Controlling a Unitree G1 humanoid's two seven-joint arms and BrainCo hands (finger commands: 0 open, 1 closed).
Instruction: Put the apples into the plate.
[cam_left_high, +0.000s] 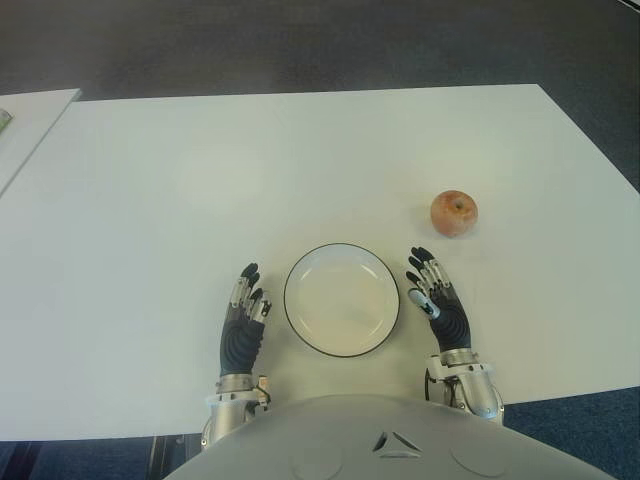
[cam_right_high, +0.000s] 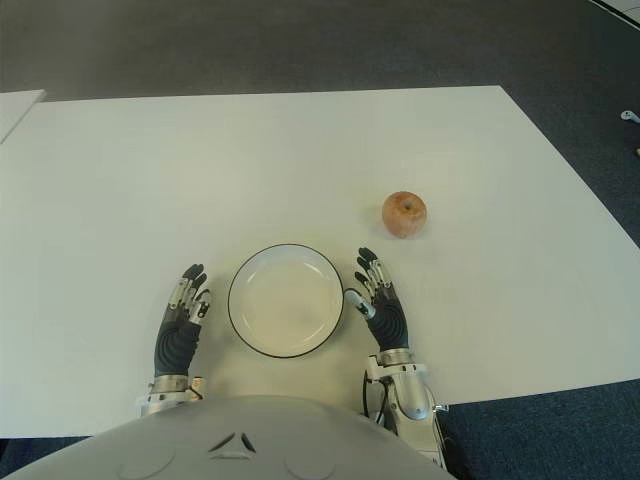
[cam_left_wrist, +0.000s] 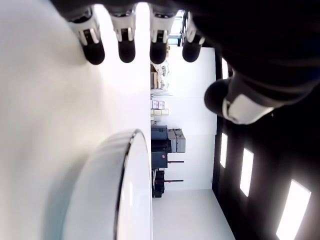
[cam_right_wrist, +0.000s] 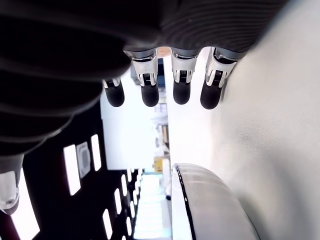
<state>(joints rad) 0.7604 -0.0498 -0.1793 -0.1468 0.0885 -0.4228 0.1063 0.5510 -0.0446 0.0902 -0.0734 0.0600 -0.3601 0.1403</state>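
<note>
Here only 1 apple (cam_left_high: 454, 213) shows, a red-yellow one standing stem-up on the white table (cam_left_high: 300, 150), right of centre in the eye views and apart from everything else. The plate (cam_left_high: 342, 252), white with a dark rim and nothing in it, sits low in the middle of the frame, between the 2 hands. The right hand (cam_left_high: 434, 300) shows just beside the plate's right rim, below and slightly left of the apple, its fingers (cam_right_wrist: 150, 92) extended and relaxed, grasping nothing. The left hand (cam_left_high: 244, 320) shows just beside the plate's left rim, likewise released, with its fingers (cam_left_wrist: 126, 47) stretched forward over bare table. The apple is probably firm, moderately heavy for its size, and smooth-skinned, so it can roll or slip if nudged from 1 side only. It will not crush under a normal grip, though hard pinching could bruise it. The best hold looks like a wrap around its widest middle, fingers on the far side and thumb on the near side, rather than a pinch at the stem dimple. The right hand is the nearer 1 for that reach.
</note>
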